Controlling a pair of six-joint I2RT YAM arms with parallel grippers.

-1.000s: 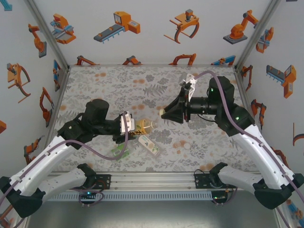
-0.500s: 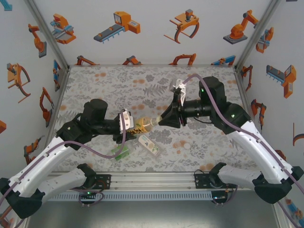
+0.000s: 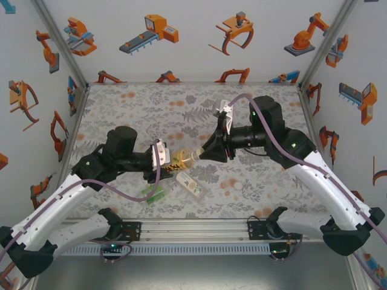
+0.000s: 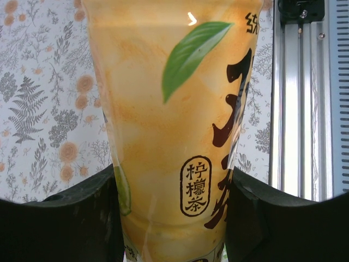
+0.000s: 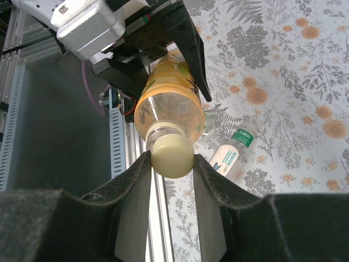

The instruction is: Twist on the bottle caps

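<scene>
The left gripper (image 3: 162,159) clamps the amber-yellow bottle (image 3: 180,161) by its body and holds it roughly level above the floral table (image 3: 139,109), neck pointing toward the right arm. The right gripper (image 3: 205,152) pinches a pale yellowish cap (image 5: 172,155) seated on that bottle's neck, one finger on each side. In the left wrist view, black fingers (image 4: 60,229) press both flanks of the orange label. Beneath the held bottle, the white-labelled bottle (image 3: 190,184) and the green-labelled bottle (image 3: 153,192) lie on their sides near the table's front edge. A small pale disc (image 3: 237,186) to their right may be another cap, though it is too small to tell.
</scene>
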